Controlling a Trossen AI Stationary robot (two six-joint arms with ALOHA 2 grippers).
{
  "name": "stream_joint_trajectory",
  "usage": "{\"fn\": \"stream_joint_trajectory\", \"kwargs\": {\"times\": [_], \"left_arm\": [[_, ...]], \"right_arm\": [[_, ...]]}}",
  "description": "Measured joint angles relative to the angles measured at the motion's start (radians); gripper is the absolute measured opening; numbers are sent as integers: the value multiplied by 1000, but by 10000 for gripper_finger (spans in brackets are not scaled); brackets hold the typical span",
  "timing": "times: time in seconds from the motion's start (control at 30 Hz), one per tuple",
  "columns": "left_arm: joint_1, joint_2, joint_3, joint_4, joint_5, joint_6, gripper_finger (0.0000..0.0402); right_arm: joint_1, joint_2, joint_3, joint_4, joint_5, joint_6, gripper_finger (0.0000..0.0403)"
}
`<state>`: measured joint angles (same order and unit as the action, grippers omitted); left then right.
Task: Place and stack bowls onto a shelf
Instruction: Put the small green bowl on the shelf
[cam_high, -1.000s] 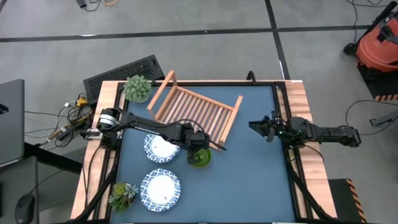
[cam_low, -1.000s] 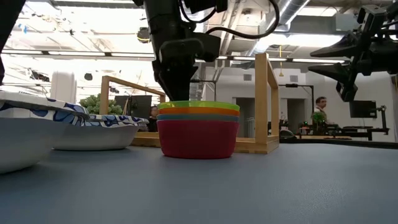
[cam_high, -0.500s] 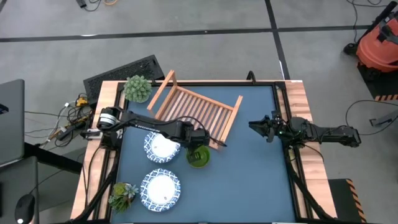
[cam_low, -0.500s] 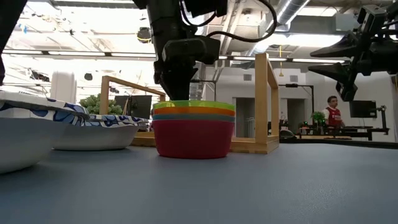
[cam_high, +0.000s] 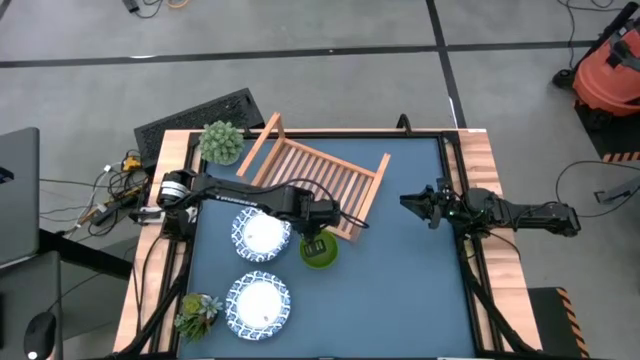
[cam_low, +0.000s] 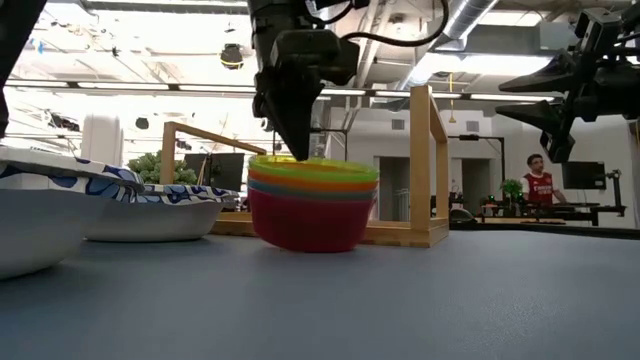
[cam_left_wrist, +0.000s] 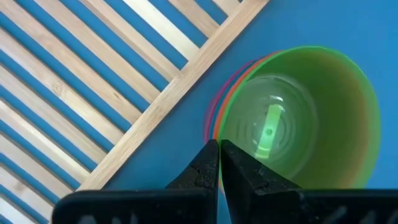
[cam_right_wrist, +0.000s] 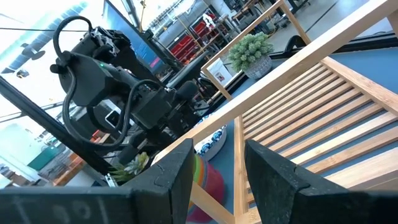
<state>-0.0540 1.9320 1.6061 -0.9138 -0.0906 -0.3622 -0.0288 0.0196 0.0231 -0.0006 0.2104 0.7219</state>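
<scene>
A nested stack of small bowls (cam_high: 320, 252), green on top over orange, teal and red (cam_low: 312, 205), stands tilted on the blue table just in front of the wooden slatted shelf (cam_high: 315, 175). My left gripper (cam_left_wrist: 219, 163) is shut on the stack's rim from above (cam_low: 297, 150). My right gripper (cam_high: 405, 203) hangs open at the table's right side, above the table and away from the bowls; its fingers (cam_right_wrist: 174, 180) face the shelf. Two white bowls with blue patterned rims (cam_high: 260, 237) (cam_high: 259, 305) sit on the table to the left. My left gripper pinches the stack's rim (cam_left_wrist: 219, 138) on the side next to the shelf, one finger inside the green bowl and one outside. The fingers come from above, slanting steeply down. The stack tilts, its held side (cam_low: 270, 160) raised; whether its base is clear of the table I cannot tell.
The shelf lies slantwise at the table's far middle, with raised end rails (cam_low: 425, 170). A leafy potted plant (cam_high: 221, 142) stands at the far left corner and another (cam_high: 197, 312) at the near left. Bare blue table lies to the right and near side.
My left gripper has risen a little with the stack's rim. The stack, level on the table a second ago, slid slightly and has now tipped, its held side higher than the other.
</scene>
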Motion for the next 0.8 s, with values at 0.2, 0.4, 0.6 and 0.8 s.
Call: {"fn": "stream_joint_trajectory", "kwargs": {"times": [0.2, 0.4, 0.6, 0.8], "left_arm": [[0, 0, 3, 2, 6, -3, 0], [0, -1, -29, 10, -70, 18, 2], [0, -1, -40, 21, -20, 78, 49], [0, 10, -40, 45, -28, 96, 119]], "right_arm": [[0, 0, 0, 0, 0, 0, 171], [0, 0, 0, 0, 0, 0, 171], [0, 0, 0, 0, 0, -13, 171], [0, 0, 0, 0, 0, -21, 171]]}}
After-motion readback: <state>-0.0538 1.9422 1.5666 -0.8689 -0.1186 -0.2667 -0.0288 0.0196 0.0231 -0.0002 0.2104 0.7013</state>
